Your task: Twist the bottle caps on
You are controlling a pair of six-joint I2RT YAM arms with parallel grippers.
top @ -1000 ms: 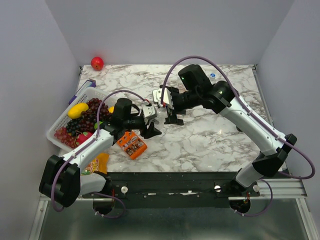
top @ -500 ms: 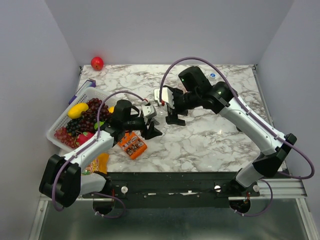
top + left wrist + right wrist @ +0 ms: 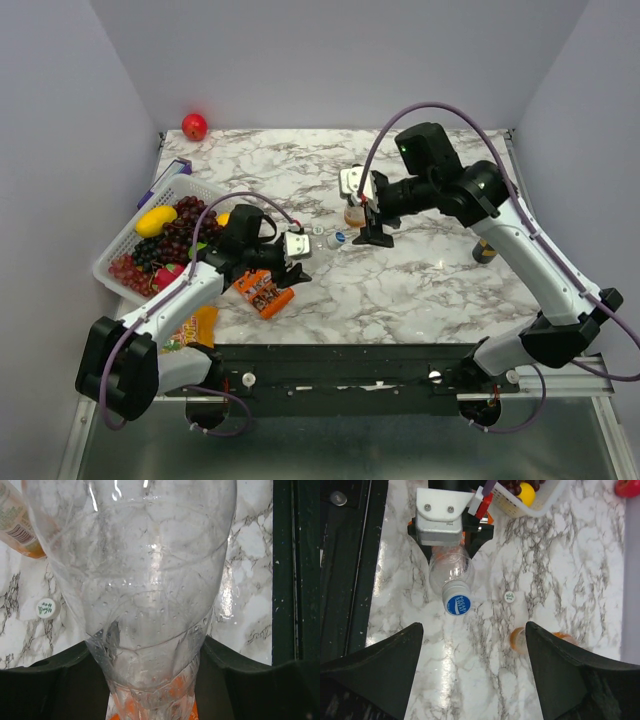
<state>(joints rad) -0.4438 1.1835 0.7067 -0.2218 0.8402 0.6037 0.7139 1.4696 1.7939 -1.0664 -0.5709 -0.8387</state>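
Note:
My left gripper point(image 3: 303, 256) is shut on a clear bottle point(image 3: 451, 572) that lies tilted low over the marble table. A blue cap point(image 3: 457, 604) sits on its neck. The bottle point(image 3: 145, 580) fills the left wrist view between the dark fingers point(image 3: 45, 680). A whitish cap point(image 3: 509, 596) lies loose on the table beside it and also shows in the left wrist view point(image 3: 46, 608). The orange bottle point(image 3: 540, 639) stands uncapped to the right and shows from above point(image 3: 355, 213). My right gripper point(image 3: 474, 625) is open and empty above the table, apart from the capped bottle.
A white basket point(image 3: 118, 240) of fruit stands at the left. An orange snack packet point(image 3: 263, 291) lies under the left arm. A red apple point(image 3: 194, 126) sits at the back left, a blue cap point(image 3: 425, 151) at the back and a dark can point(image 3: 484, 250) at the right.
My right gripper has let go and drawn back to the right, away from the left gripper. The blue cap now shows on the clear bottle's neck. The left gripper has lowered a little.

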